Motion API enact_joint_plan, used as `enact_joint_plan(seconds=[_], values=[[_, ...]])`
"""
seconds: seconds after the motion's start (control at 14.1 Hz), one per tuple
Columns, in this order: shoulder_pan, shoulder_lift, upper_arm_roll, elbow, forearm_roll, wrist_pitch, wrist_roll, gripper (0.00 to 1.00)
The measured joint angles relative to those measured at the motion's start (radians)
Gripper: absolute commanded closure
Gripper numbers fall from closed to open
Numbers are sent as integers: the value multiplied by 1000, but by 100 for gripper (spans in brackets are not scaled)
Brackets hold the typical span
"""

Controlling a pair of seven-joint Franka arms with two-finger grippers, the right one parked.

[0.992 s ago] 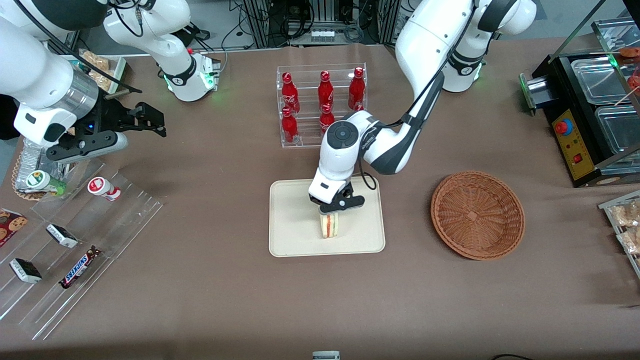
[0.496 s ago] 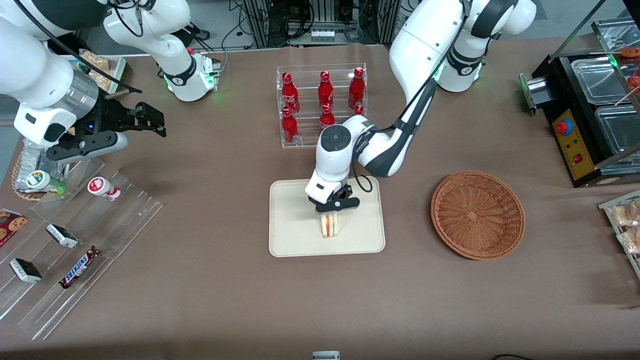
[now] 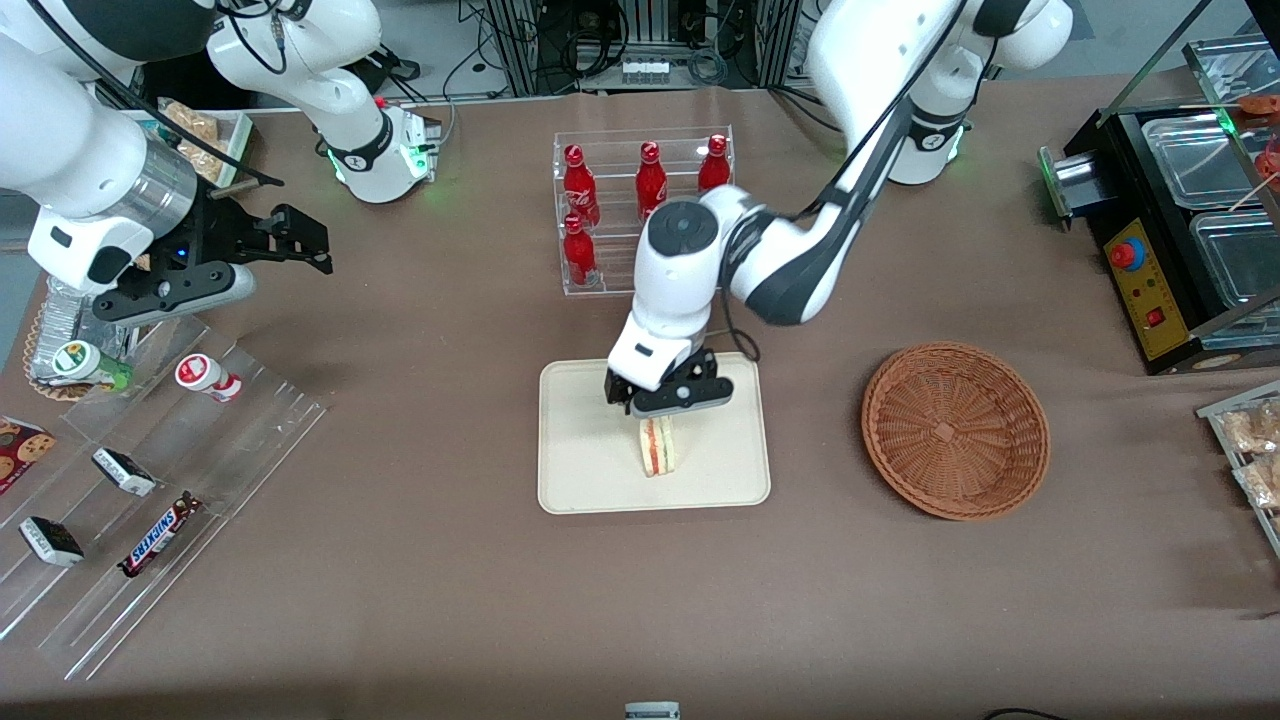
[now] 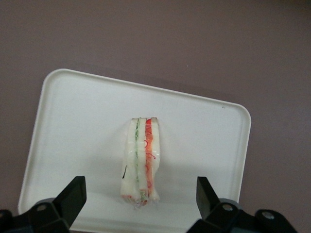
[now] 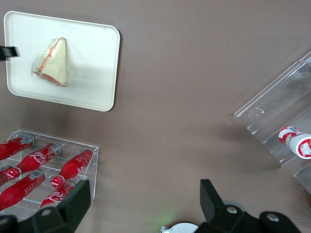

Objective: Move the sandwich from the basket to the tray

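The sandwich (image 3: 657, 448), a wrapped wedge with red and green layers, stands on its edge on the cream tray (image 3: 580, 450), about at the tray's middle. My left gripper (image 3: 668, 398) hangs just above it, open. In the left wrist view the black fingertips (image 4: 77, 188) stand wide apart on either side of the sandwich (image 4: 141, 162) without touching it, and the tray (image 4: 73, 126) lies beneath. The right wrist view also shows the sandwich (image 5: 51, 62) on the tray (image 5: 92, 73). The wicker basket (image 3: 955, 430) sits empty toward the working arm's end.
An acrylic rack of red bottles (image 3: 645, 195) stands farther from the front camera than the tray, close to the arm's elbow. A clear display rack with snack bars (image 3: 150, 490) lies toward the parked arm's end. A black appliance (image 3: 1170, 210) and packaged pastries (image 3: 1250, 440) are past the basket.
The gripper has let go of the sandwich and risen above it. The sandwich stays standing on the tray where it was set.
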Motion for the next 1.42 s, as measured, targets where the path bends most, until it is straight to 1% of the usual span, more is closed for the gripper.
enact_joint_plan(seconds=[0.28, 0.35, 0.43, 0.5, 0.71, 0.85, 0.92, 1.13, 1.35, 1.42], values=[[70, -107, 11, -8, -6, -177, 54, 0], [70, -123, 42, -9, -28, -221, 80, 0], [70, -138, 89, -11, -66, -257, 116, 0], [72, -153, 139, -15, -99, -285, 167, 0], [82, -212, 288, -50, -167, -348, 356, 0], [85, -254, 359, -71, -188, -394, 454, 0], [86, -273, 380, -75, -191, -419, 484, 0], [84, -325, 406, -81, -192, -476, 505, 0], [86, -368, 411, -84, -191, -516, 507, 0], [105, -382, 407, -85, -191, -528, 507, 0]])
